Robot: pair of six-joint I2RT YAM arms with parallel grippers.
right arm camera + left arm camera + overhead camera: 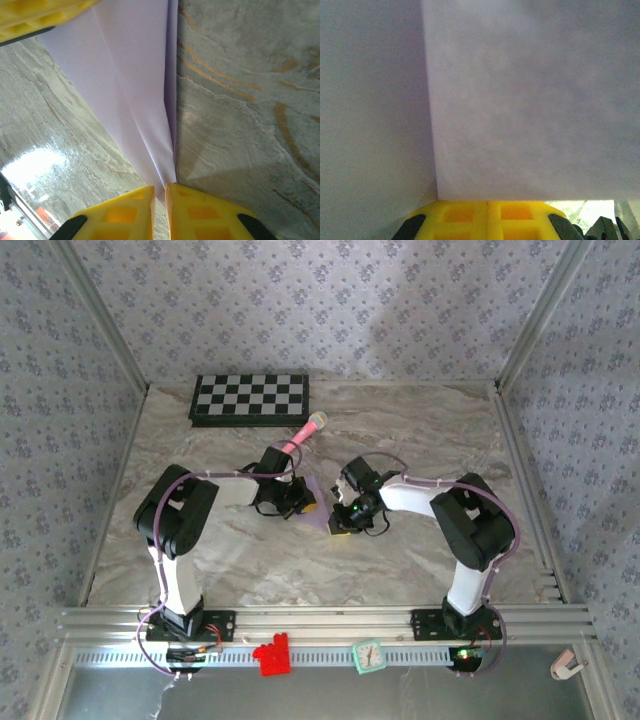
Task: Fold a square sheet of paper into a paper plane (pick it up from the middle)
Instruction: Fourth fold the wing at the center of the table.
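Lavender paper is stretching between your two arms near the middle of the marble table point(420, 430): it is the paper plane point(318, 497), folded into long overlapping layers.

Your left gripper point(300, 504) is gripping one end of it. In the left wrist view its yellow fingers point(465, 215) are pressing together with no gap, and the paper plane point(520, 100) is rising straight up from them, one vertical crease running down its left part.

Your right gripper point(342, 526) is at the other end, not yet gripping it. In the right wrist view its jaws are standing almost together, and the narrow tip of the paper plane point(135, 100) is lying loose at the slit between them. From there the layers are fanning wider toward a yellow finger point(40, 15) of the left gripper in the upper corner. The marble table point(240, 100) is lying behind the sheet; you cannot tell from these views whether the paper is touching it.

Farther back, a pink microphone point(303, 434) is lying just beyond the left gripper, and a checkered board point(250, 398) is sitting against the far wall. A red block point(271, 655) and a small green clock point(368, 656) are resting on the near rail between the arm bases.
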